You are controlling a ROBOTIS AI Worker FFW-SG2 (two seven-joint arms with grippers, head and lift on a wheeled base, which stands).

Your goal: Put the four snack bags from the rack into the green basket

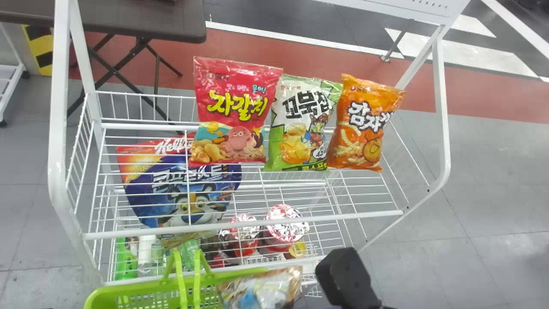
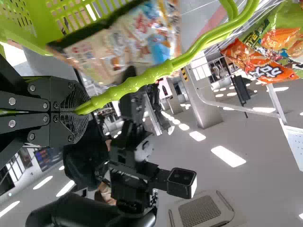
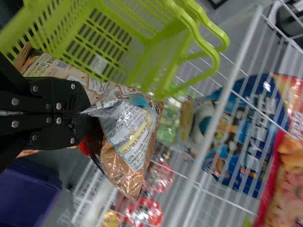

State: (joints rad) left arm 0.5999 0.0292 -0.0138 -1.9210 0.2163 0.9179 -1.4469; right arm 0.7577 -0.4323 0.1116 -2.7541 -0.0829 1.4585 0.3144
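So the biggest thing here is the white wire rack, sitting out in front of both sets of jaws. Next down is the light green plastic basket with slotted sides, just to the left of the right gripper. The left gripper has its jaws closed tight on the basket's green handle.

Then there's a big blue and red cereal bag, on a lower level of the rack, ahead and left of the right jaws. Three of the snack bags are on the rack's upper shelf: the shiny red one is ahead and left of those jaws, the white and green one is ahead and a bit left, and the orange one is pretty much straight ahead.

The fourth, a crumpled brown and silver foil bag, is pinched by one edge in the right jaws, which are closed on it. It's right by the basket, but I can't tell if any of it is over the rim. Smallest stuff: two red cups with foil lids, low in the rack, ahead and left of the right jaws.
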